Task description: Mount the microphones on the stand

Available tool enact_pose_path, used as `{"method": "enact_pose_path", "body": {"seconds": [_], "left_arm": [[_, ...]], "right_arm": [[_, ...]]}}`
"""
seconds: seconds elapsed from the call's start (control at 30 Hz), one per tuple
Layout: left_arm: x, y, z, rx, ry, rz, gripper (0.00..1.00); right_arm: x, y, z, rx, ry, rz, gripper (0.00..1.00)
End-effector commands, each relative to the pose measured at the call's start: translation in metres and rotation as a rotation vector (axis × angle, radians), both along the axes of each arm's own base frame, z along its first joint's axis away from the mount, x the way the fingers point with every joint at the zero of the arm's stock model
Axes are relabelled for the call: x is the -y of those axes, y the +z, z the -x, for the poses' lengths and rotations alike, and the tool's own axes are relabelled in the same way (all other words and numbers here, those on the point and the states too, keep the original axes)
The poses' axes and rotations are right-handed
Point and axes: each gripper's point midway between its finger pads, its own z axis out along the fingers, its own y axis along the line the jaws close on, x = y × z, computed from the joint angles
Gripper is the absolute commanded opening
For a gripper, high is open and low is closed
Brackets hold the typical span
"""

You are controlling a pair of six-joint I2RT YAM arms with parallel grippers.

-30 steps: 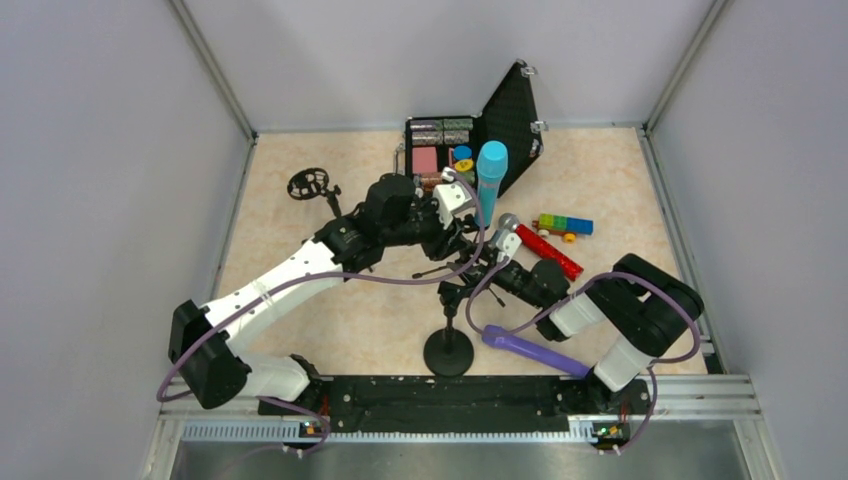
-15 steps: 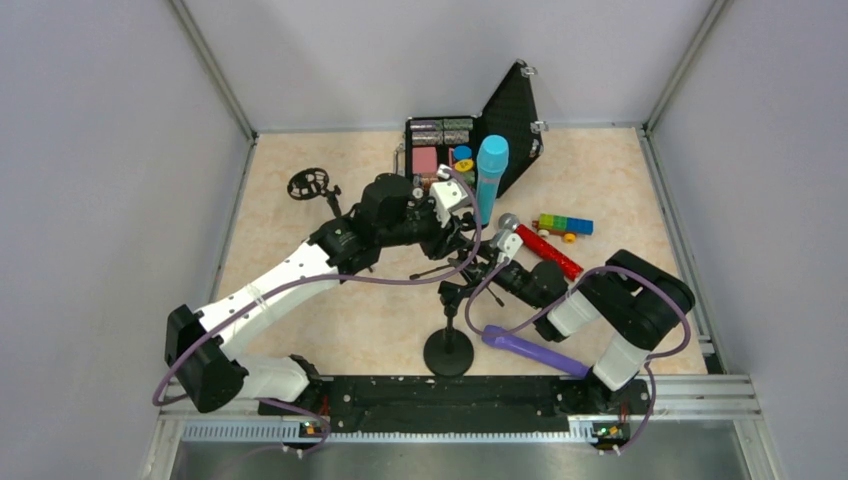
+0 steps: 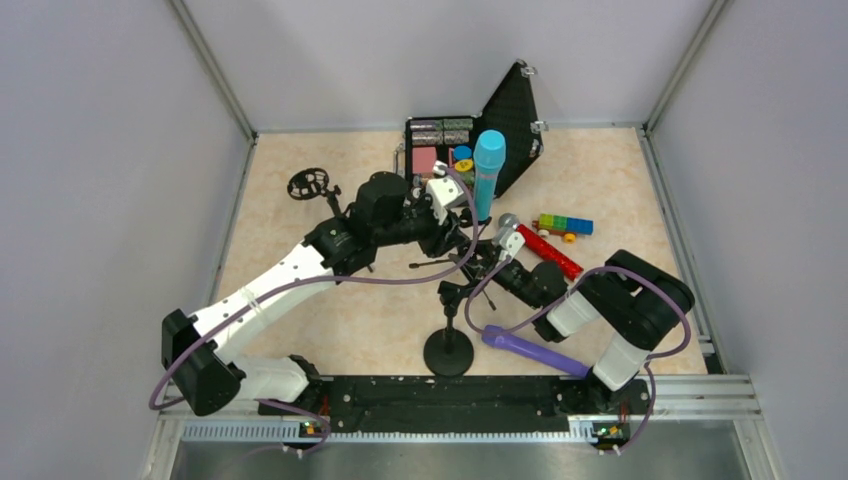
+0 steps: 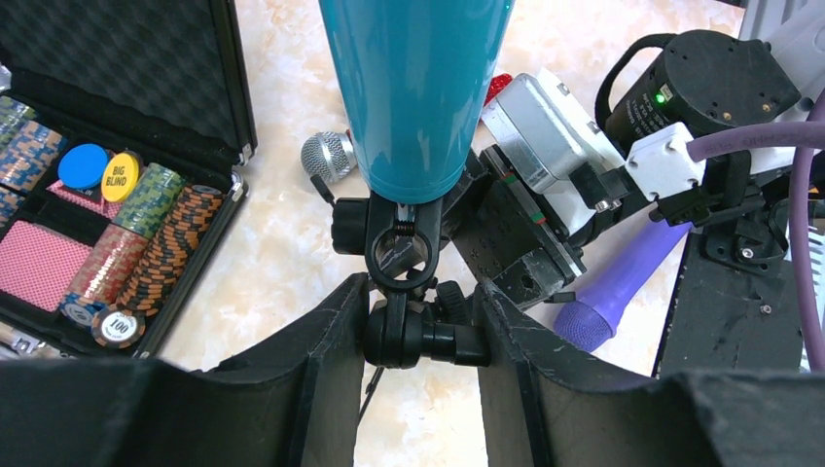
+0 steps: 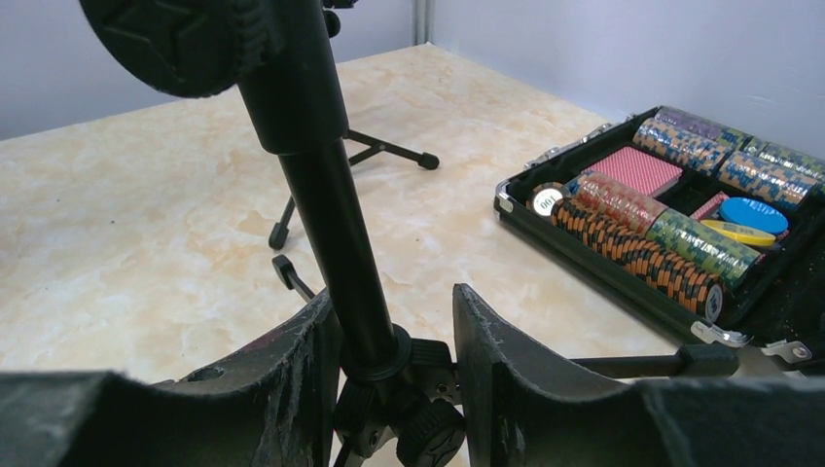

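From above, the blue mic (image 3: 488, 165) stands upright in the clip of the stand (image 3: 448, 352). The red mic (image 3: 548, 252) and purple mic (image 3: 525, 348) lie on the table (image 3: 390, 330).

Left wrist: the left gripper (image 4: 420, 289) is partly closed, clamping the stand just under the clip.

Right wrist: the right gripper (image 5: 394, 292) is closed narrowly around the stand's pole.

The first mic looks seated. Next, let go without tipping the stand, then fetch the red mic.
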Motion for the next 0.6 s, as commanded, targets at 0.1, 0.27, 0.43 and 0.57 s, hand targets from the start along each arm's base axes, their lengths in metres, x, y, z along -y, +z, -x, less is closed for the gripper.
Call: {"method": "enact_pose_path", "body": {"seconds": [0.1,0.27,0.43,0.57], "left_arm": [[-0.002,0.150,0.007,0.295,0.016,0.344,0.00],[-0.002,0.160,0.000,0.308,0.075,0.374,0.00],[-0.007,0.170,-0.013,0.290,0.169,0.393,0.00],[-0.008,0.175,-0.016,0.290,0.189,0.401,0.00]], "right_arm": [[0.002,-0.017,-0.007,-0.070,-0.046,0.030,0.30],[0.000,-0.019,-0.007,-0.074,-0.059,0.048,0.27],[0.001,-0.021,-0.009,-0.062,-0.079,0.076,0.25],[0.003,-0.022,-0.010,-0.063,-0.086,0.079,0.25]]}}
